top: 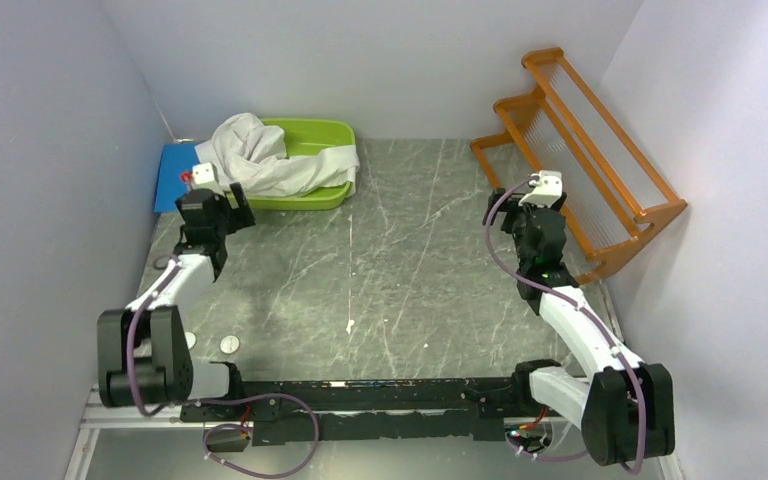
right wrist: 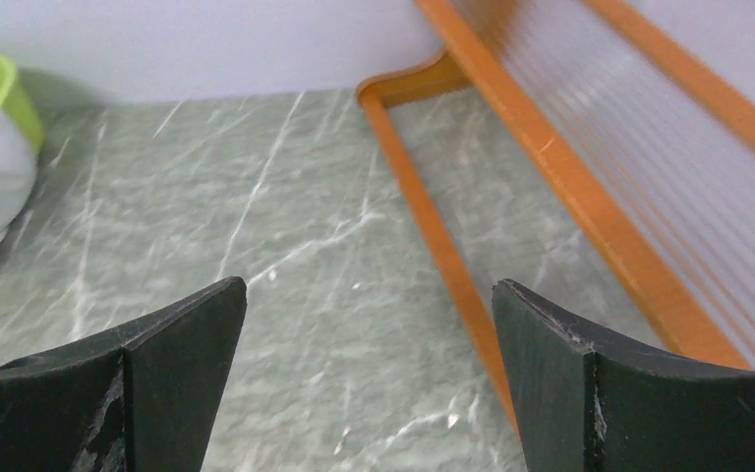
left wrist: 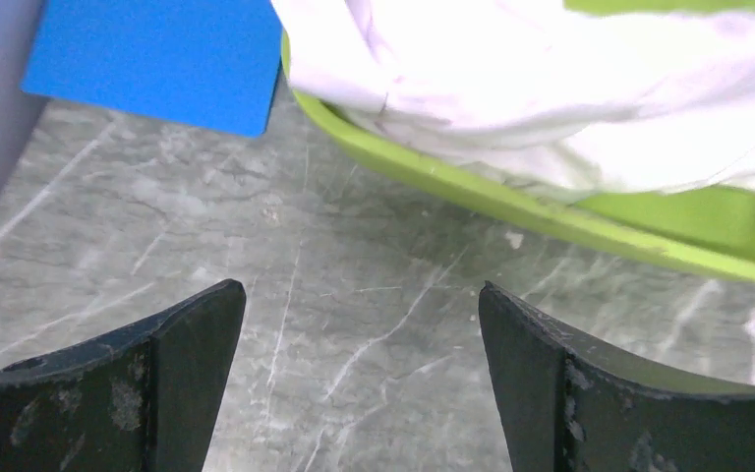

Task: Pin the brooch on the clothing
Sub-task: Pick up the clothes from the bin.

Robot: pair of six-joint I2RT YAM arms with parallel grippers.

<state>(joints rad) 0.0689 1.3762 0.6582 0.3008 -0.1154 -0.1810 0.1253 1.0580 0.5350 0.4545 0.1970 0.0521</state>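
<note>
The white shirt (top: 260,155) lies crumpled in a green tray (top: 325,135) at the back left, spilling over the tray's front rim; it also shows in the left wrist view (left wrist: 570,88). A blue pad (top: 170,178) lies left of the tray with a small red speck (top: 186,178) on it; I cannot tell whether that is the brooch. My left gripper (top: 222,200) is open and empty, low over the table just in front of the tray (left wrist: 511,211) and pad (left wrist: 157,59). My right gripper (top: 527,205) is open and empty beside the orange rack.
An orange wooden rack (top: 580,150) stands along the right wall, and its base rail (right wrist: 433,226) runs between my right fingers in the right wrist view. Two small round discs (top: 228,343) and a white scrap (top: 350,325) lie on the grey marbled table (top: 400,260). Walls close in on three sides.
</note>
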